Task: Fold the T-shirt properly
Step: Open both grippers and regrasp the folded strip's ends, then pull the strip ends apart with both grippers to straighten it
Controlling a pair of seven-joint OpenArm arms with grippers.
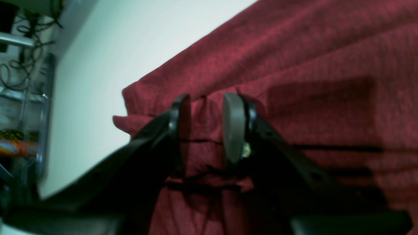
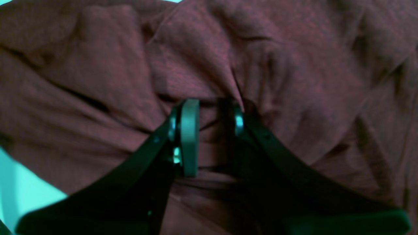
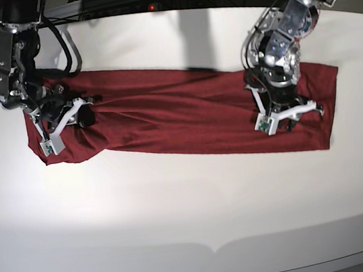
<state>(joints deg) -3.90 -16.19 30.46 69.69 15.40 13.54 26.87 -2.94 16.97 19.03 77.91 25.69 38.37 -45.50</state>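
Seen from above: a white table (image 3: 189, 206) with a dark red T-shirt (image 3: 179, 113) spread in a long, narrow band across its upper half, running from nine o'clock to three o'clock, wrinkled at the nine o'clock end and flatter toward three o'clock.

At three o'clock, left gripper (image 3: 282, 114) pressed down onto the cloth near that end of the band. Up close from its wrist camera: left gripper (image 1: 206, 127) with black fingers and a grey pad (image 1: 233, 127), jaws partly closed, red fabric (image 1: 294, 81) visible beneath the gap between them, white table showing toward ten o'clock beyond the hem.

At nine o'clock, right gripper (image 3: 75, 114) held over the bunched end of the shirt. Up close from its wrist camera: right gripper (image 2: 209, 130) with jaws narrowly parted, open over the wrinkled cloth (image 2: 114, 65), creases running across it.
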